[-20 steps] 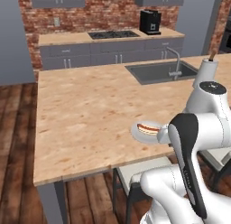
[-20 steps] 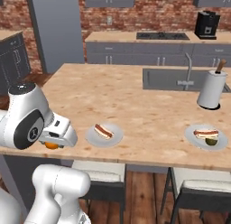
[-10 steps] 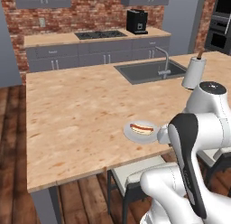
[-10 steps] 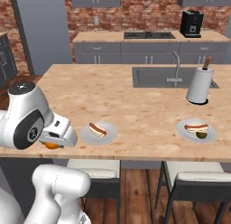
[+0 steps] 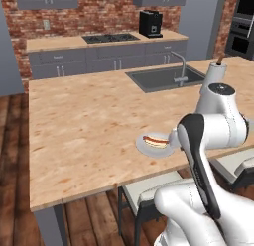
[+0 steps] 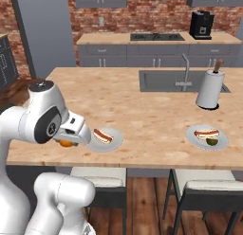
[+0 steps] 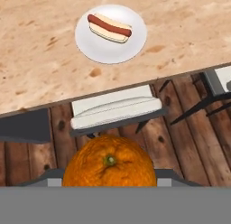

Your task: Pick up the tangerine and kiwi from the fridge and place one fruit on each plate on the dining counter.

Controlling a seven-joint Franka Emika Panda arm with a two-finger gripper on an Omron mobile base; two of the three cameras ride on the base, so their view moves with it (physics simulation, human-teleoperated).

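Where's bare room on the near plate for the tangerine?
Near plate: bare rim on the side toward the counter edge, beside the hot dog lying across its far half. Wide bare countertop left of it. Far plate crowded: hot dog plus kiwi.

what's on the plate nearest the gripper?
A sausage in a bun lies on the near plate; no fruit there. The tangerine is in the gripper. Plate surface under the bun is hidden.

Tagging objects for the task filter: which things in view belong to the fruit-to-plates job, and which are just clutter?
Job:
- tangerine, held in the pincer
- near plate, holding a hot dog
- far plate, with a hot dog and the kiwi
- dining counter

Clutter:
- paper towel roll
- sink and tap
- coffee machine
- stools
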